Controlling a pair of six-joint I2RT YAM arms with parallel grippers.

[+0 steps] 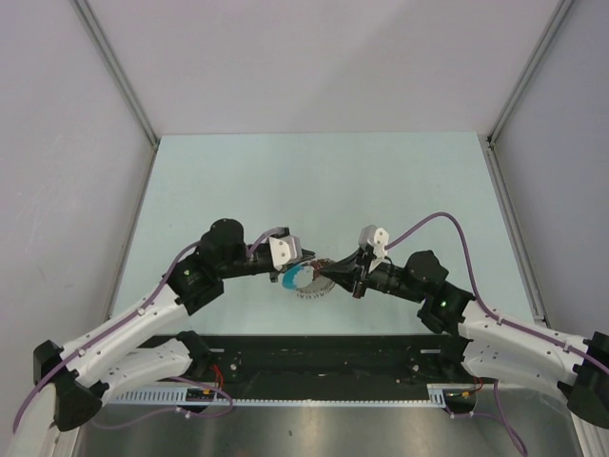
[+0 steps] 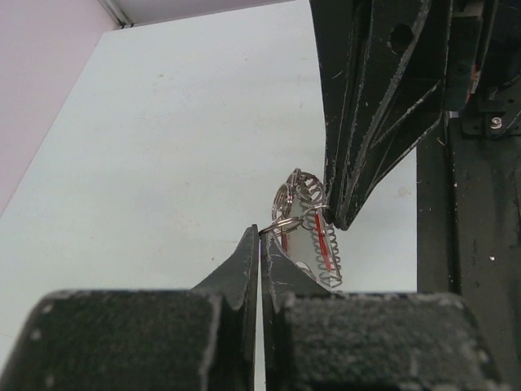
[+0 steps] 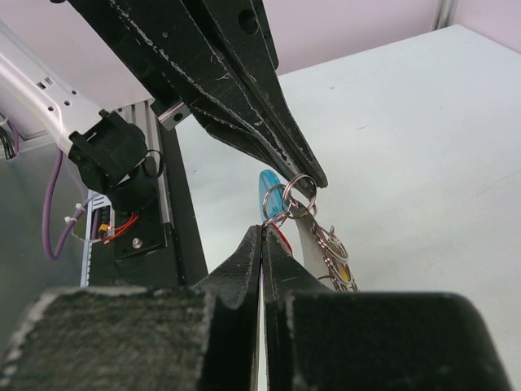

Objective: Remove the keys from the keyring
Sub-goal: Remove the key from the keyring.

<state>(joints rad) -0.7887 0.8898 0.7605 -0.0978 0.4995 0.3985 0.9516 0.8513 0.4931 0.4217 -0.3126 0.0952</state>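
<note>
Between the two fingertips, over the middle of the table, the keyring hangs as a small bundle of silvery loops and coil, its blue arc turned toward the left arm. The one key I can make out shows only as a thin red streak low in the bundle. The left gripper is closed tight, nipping a thin ring wire at its very tip. The right gripper is closed too, on the bundle from the other side. It pinches ring wire, not the key's red head; whether the bundle's lower end touches the surface I cannot tell.

The step in hand looks like working the key off the ring. It probably needs one tip to hold the ring steady while the other slides the key along the wire toward the split, in short, gentle pulls, since a hard tug could snap the wire out of either pinch.

The table is a pale green sheet, matte and bare around the work. Lilac wall panels in metal framing close three sides, and a black rail carries the arm bases at the near edge
</note>
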